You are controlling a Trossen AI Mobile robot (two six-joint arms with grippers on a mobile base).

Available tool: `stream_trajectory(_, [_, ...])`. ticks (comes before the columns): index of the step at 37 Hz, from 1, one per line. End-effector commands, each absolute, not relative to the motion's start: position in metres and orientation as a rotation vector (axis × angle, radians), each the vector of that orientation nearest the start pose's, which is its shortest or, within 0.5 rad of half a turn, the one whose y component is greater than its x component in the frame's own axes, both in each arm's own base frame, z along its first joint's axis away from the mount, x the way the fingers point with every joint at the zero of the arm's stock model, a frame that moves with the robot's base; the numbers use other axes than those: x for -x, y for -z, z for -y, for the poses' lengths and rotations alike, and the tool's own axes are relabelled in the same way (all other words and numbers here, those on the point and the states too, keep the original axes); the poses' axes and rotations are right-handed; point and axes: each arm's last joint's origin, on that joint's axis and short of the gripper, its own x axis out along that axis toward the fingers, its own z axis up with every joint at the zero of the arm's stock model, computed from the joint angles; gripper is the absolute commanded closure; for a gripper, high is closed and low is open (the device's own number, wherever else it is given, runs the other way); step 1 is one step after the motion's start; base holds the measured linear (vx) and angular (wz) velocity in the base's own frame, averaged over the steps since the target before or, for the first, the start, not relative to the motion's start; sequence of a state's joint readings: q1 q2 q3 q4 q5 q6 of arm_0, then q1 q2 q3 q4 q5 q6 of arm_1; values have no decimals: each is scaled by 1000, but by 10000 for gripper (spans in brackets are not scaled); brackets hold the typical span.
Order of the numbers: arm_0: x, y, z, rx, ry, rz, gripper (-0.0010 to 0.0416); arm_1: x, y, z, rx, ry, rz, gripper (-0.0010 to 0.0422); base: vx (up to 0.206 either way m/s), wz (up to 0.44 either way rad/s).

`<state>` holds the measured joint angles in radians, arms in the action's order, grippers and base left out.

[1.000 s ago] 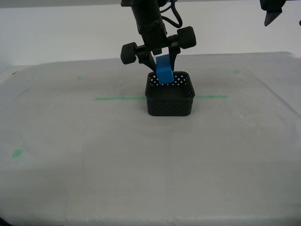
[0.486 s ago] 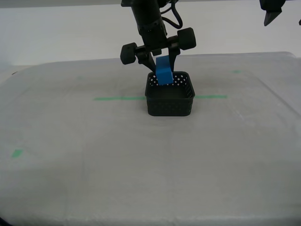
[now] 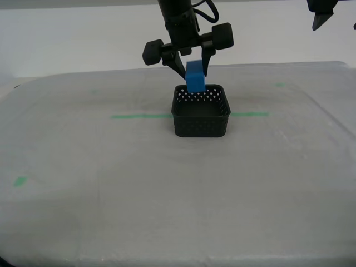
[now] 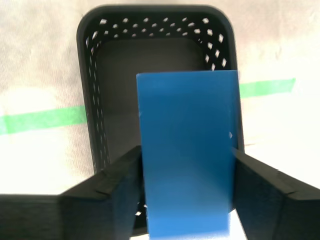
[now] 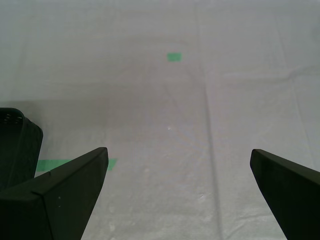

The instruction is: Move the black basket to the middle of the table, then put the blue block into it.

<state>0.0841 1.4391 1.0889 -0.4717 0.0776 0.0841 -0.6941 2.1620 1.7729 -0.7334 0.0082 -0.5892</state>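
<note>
One block, one basket. The black basket (image 3: 201, 110) is already sitting on the table (image 3: 111, 183), right across the green tape line (image 3: 141, 116) and near the middle of the cloth. My second gripper (image 3: 194, 72) is directly above it, clamped on the blue block (image 3: 195, 78) with a jaw pressed against each side face. In the exterior view the block's lower edge hangs about level with the basket's rim, toward the 12 o'clock wall rather than dead centre.

From the second wrist view the blue block (image 4: 187, 150) covers a good part of the basket (image 4: 92, 100) opening, and its bottom edge isn't visible there, so I can't tell how much clearance it has over the floor.

My first gripper (image 5: 177, 195) is spread wide with nothing between the jaws, parked high at about 1 o'clock in the exterior view, well apart from the action. A corner of the basket just peeks into its camera.

What could go wrong, as I judge it — the block is tall and sits near the far wall, so letting go from up here could catch the rim and tip the block out onto the cloth. It could also bounce or land tilted against the perforated wall. And the basket looks light, so a bump from a jaw might shove it off the middle.
</note>
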Motion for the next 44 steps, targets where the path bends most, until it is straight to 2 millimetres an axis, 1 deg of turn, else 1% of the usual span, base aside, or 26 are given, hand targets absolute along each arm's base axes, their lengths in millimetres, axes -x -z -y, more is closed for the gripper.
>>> stream_trajectory(1, [-301,-267,-23,-13,31,-817,7,-352,-199,294,112,290,-1196,161,0,0])
stream_trajectory(9, [-301,-267,-23,-13,31,-817,7,-353,-199,293,98,281,-1187,86,0,0])
stream_trajectory(19, [-301,-267,-23,-13,31,-817,7,-352,-199,292,58,295,-1197,6,0,0])
stream_trajectory(23, [-301,-267,-23,-13,31,-817,7,-351,-198,290,31,309,-1213,21,0,0])
stream_trajectory(27, [-301,-267,-23,-13,31,-817,7,-350,-197,287,14,297,-1235,8,0,0])
stream_trajectory(30, [-301,-267,-23,-13,31,-817,7,-350,-197,286,9,304,-1236,14,0,0])
stream_trajectory(32, [-301,-267,-23,-13,31,-817,7,-351,-198,287,7,312,-1225,10,0,0])
stream_trajectory(38, [-301,-267,-23,-13,31,-816,7,-352,-204,284,7,306,-1197,11,0,0])
stream_trajectory(44, [-301,-267,-23,-13,31,-817,7,-354,-213,279,-17,238,-1133,11,0,0])
